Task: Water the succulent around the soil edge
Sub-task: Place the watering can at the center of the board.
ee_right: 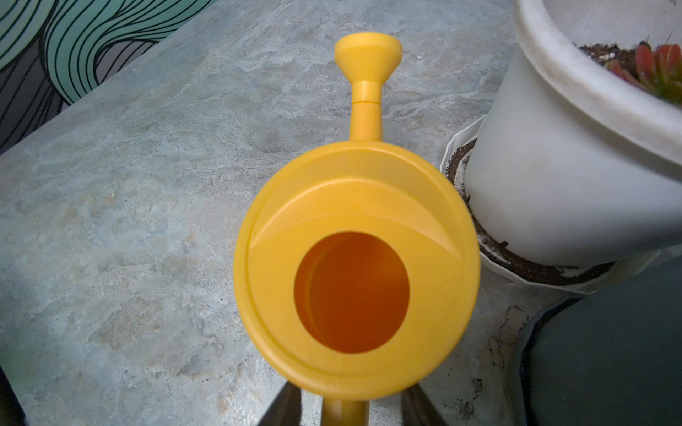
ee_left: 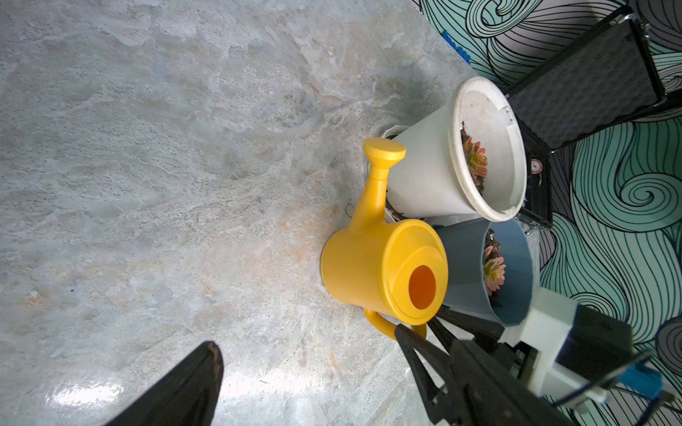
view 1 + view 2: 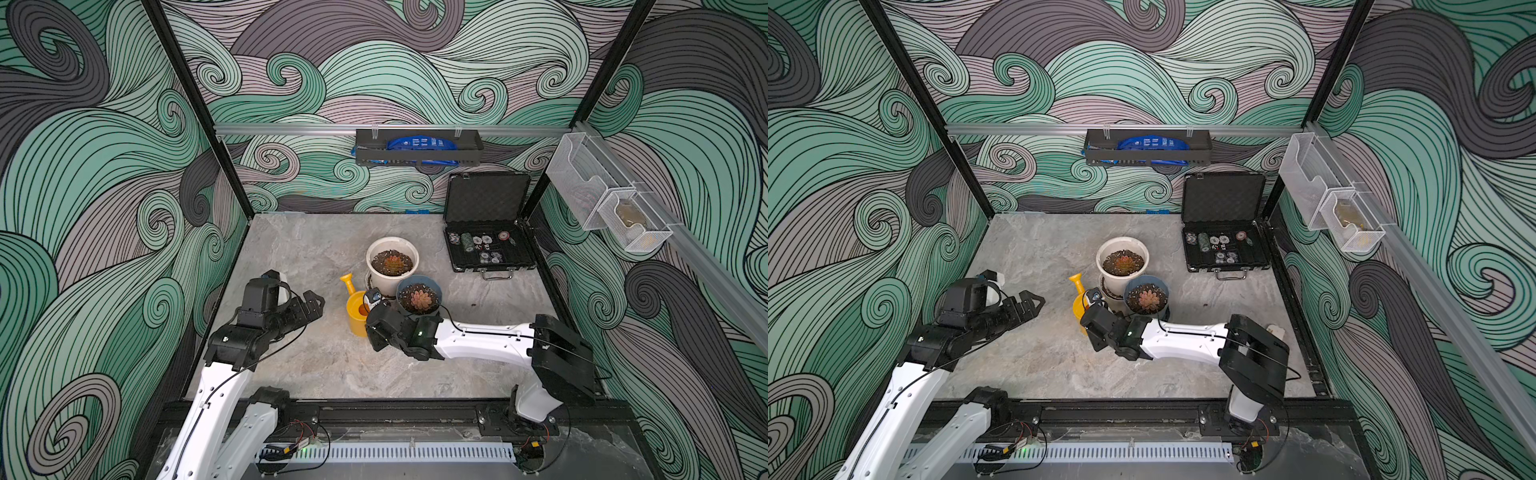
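While the can (image 1: pixel 356 280) stands at mid-frame on the table (image 3: pixel 291 249), its handle between the right jaws (image 1: pixel 345 409), spread and not pinching, the succulent (image 3: pixel 419 300) beside it looks fragile, so grip that stiff, light-looking handle; left jaws (image 3: pixel 313 305) spread

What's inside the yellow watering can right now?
Through the round top opening of the yellow watering can, the right wrist view shows only orange inner wall. No waterline is discernible; the lid covers the rest of the inside.
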